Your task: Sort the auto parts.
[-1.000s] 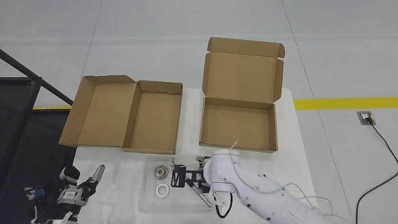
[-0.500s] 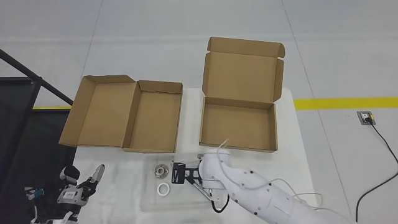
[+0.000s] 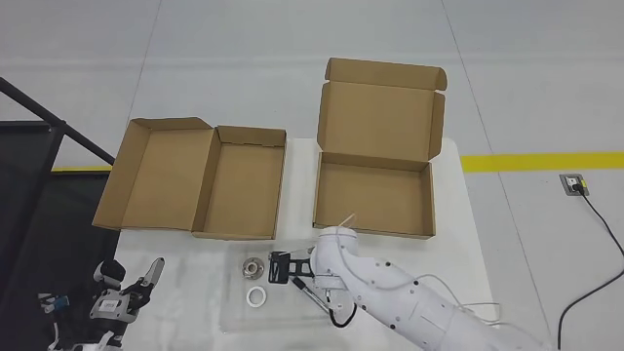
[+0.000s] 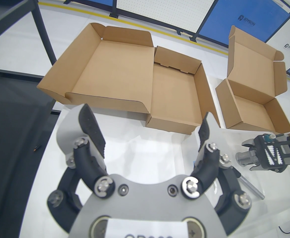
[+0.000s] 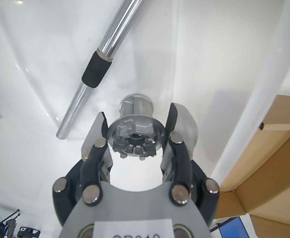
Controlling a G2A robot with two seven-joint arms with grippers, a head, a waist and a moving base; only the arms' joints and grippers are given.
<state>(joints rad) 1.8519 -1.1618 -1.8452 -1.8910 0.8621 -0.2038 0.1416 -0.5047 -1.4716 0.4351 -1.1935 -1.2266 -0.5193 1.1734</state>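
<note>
A metal hub part with a round flange lies in a clear plastic tray at the table's front. My right gripper is shut on its flange, one finger on each side. From the left wrist view, the hub sticks out of that gripper. A chrome rod with a black sleeve lies just beyond the hub. A white ring rests nearer the front edge. My left gripper stands open over the table's front left corner, holding nothing.
Two open cardboard boxes stand behind the tray: a wide one at the left with its lid folded flat, and one at the right with its lid upright. A black frame stands off the table's left side.
The right arm has shifted slightly left and away from the front edge, bringing its fingers around the hub. The left arm has not moved.
</note>
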